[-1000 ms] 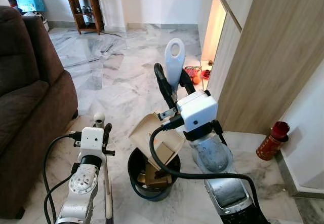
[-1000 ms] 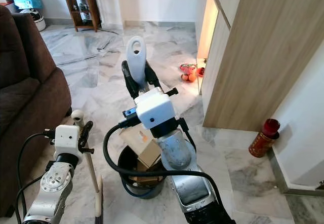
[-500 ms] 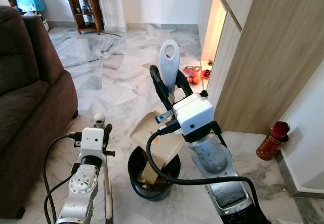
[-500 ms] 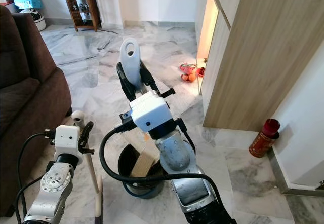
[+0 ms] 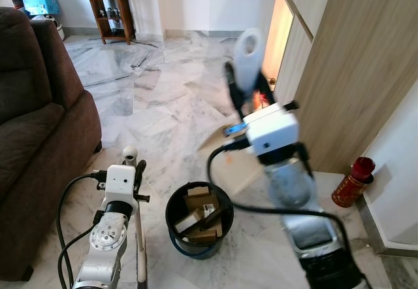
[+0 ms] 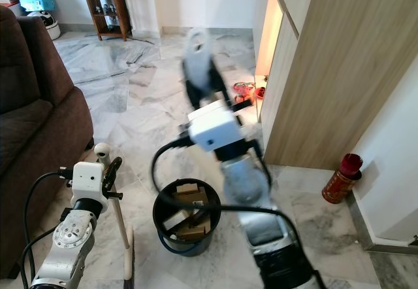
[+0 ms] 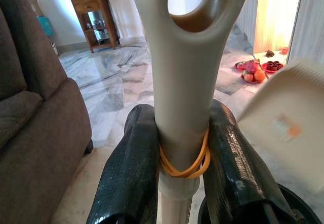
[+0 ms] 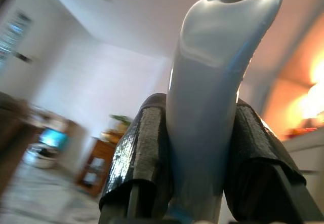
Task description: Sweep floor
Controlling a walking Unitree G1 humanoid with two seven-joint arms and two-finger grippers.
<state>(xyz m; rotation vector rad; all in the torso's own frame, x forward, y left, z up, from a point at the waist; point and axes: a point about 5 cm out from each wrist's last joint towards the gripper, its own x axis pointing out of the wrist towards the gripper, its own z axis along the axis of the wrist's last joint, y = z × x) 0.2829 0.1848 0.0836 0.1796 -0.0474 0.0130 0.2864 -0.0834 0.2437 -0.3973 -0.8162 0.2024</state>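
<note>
Gripping a pale dustpan handle (image 5: 248, 53), the right gripper (image 5: 245, 89) is raised above the marble floor (image 5: 163, 99), its arm blurred in both eye views. The right wrist view shows what those views smear: the two black fingers (image 8: 136, 158) pressed against either side of the glossy blue-grey handle, whose looped top points toward the ceiling. The dustpan's tan scoop (image 5: 238, 168) hangs tilted just beside the right arm, above and to the right of the black bin (image 5: 177, 237).

The bin stands on the floor between the two arms and holds scraps of brown cardboard (image 5: 199, 201); its contents are plain in the eye views, while the left wrist view catches just a sliver of its rim.

The left gripper (image 5: 134, 171) is low beside the brown sofa (image 5: 32, 138), clamped on the upright beige broom handle (image 5: 129, 153). The left wrist view shows the fingers (image 7: 131, 173) pinching that handle, a yellow rubber band (image 7: 183, 165) wrapped round it, and a hanging hole at its top.

A wooden cabinet (image 5: 353, 73) stands on the right with a red bottle (image 5: 353, 181) at its foot and fruit (image 6: 243, 93) on the floor beyond. A dark wooden side table (image 5: 108, 4) stands by the far wall.
</note>
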